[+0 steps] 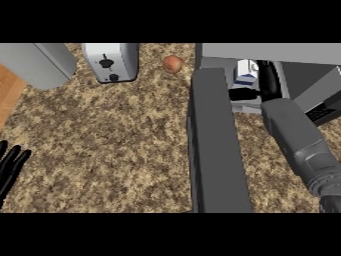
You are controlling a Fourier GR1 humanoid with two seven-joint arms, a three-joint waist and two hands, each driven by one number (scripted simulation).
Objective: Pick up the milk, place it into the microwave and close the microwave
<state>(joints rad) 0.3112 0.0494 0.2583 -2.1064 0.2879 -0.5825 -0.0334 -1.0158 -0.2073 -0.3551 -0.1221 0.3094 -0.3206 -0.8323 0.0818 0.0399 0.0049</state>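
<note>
1. The milk point(245, 75) is just inside the mouth of the microwave point(276, 52). The right hand point(268, 80) is open at the carton's right side, fingers straight and thumb spread in front, so I judge it already released
2. The step in hand looks like drawing the hand back out. The carton must stand upright on the microwave's floor, deep enough to clear the door's swing, before the door is closed
3. Keep the hand open so nothing tips the carton, and draw the forearm straight back out of the microwave's opening
4. The door point(216, 145) stands wide open, reaching out from the microwave's left side over the worktop point(106, 140). The forearm lies just beside it, so avoid knocking it on the way out
5. Closing calls for a push on the door's face turned away from the microwave's cavity. The left hand point(0, 170), open and resting well to the left of the microwave, is on that side
</note>
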